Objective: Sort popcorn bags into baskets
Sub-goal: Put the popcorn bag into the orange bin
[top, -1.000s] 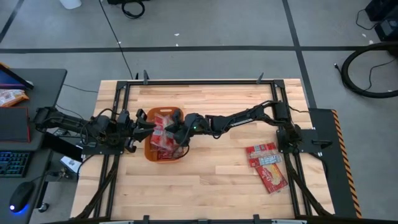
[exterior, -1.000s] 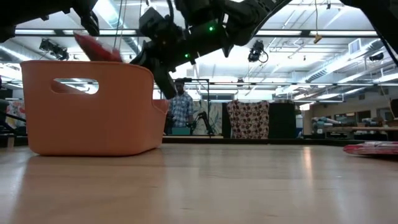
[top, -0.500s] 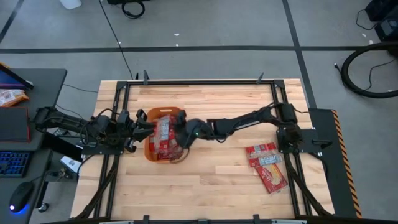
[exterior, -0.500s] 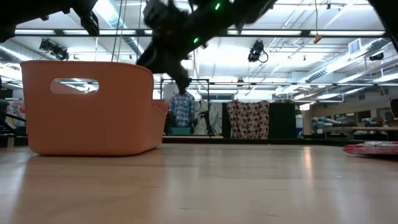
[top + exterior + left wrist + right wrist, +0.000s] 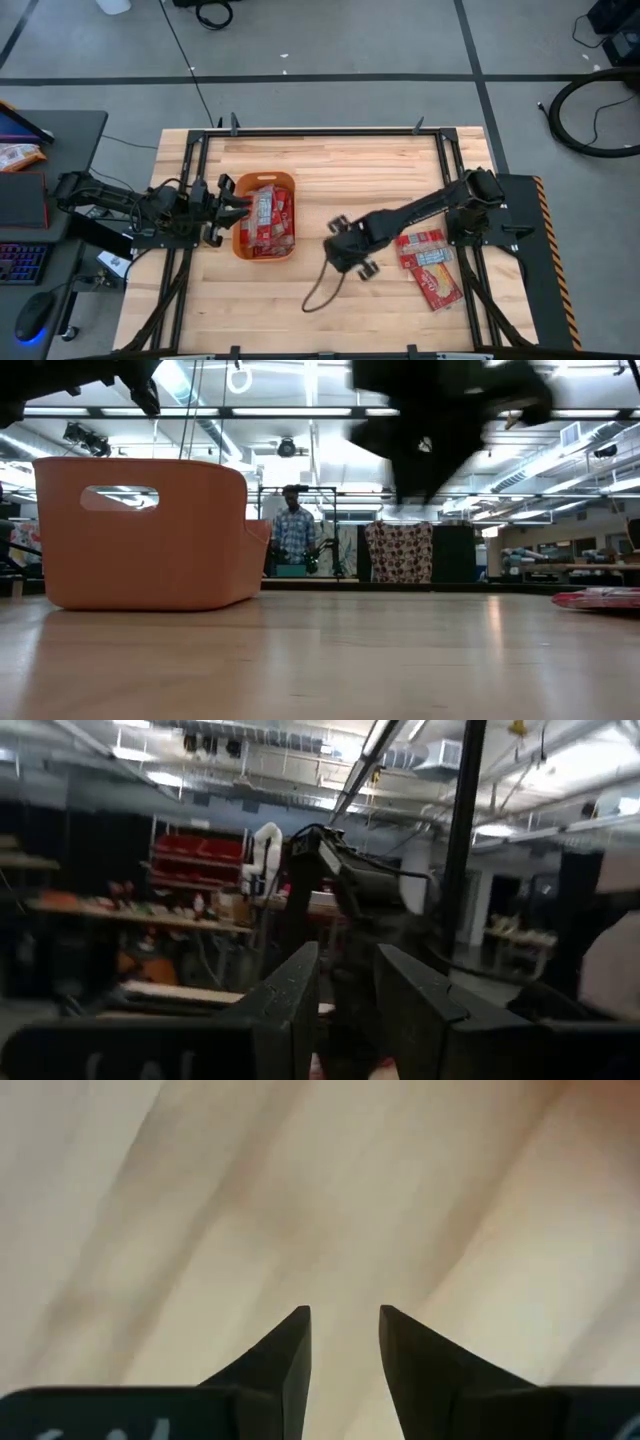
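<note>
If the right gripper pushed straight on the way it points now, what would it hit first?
Probably the bare wooden table: the right gripper, fingers parted and empty, faces only blurred wood. Depth is unclear.

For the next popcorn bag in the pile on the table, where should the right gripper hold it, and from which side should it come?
Probably the top bag's free edge nearest the right gripper. The bags lie flat and overlapping on the table, so coming down from above and pinching that exposed edge looks easiest.
</note>
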`<act>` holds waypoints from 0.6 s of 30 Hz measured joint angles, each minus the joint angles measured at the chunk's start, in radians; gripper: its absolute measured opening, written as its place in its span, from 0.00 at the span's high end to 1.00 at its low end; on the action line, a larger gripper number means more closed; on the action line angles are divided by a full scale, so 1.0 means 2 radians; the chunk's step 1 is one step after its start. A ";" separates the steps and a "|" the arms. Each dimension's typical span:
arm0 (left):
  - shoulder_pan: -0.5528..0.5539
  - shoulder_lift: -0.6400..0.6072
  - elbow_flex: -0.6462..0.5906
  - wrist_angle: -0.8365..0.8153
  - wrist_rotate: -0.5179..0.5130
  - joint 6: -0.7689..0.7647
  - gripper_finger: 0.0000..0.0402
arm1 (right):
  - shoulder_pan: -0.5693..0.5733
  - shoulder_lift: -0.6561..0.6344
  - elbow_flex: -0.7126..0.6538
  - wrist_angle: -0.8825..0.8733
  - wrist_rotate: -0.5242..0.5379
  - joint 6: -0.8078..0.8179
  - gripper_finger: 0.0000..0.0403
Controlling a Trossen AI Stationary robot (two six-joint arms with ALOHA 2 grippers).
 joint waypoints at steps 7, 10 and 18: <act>0.000 0.000 0.000 0.026 0.000 0.094 0.74 | 0.056 -0.007 -0.056 -0.127 -0.016 0.174 0.69; 0.000 0.000 0.000 0.039 0.000 0.124 0.74 | 0.076 -0.023 -0.094 -0.128 -0.020 0.248 0.69; 0.000 0.000 0.000 0.064 0.000 0.198 0.74 | 0.124 -0.067 -0.143 -0.131 -0.024 0.413 0.68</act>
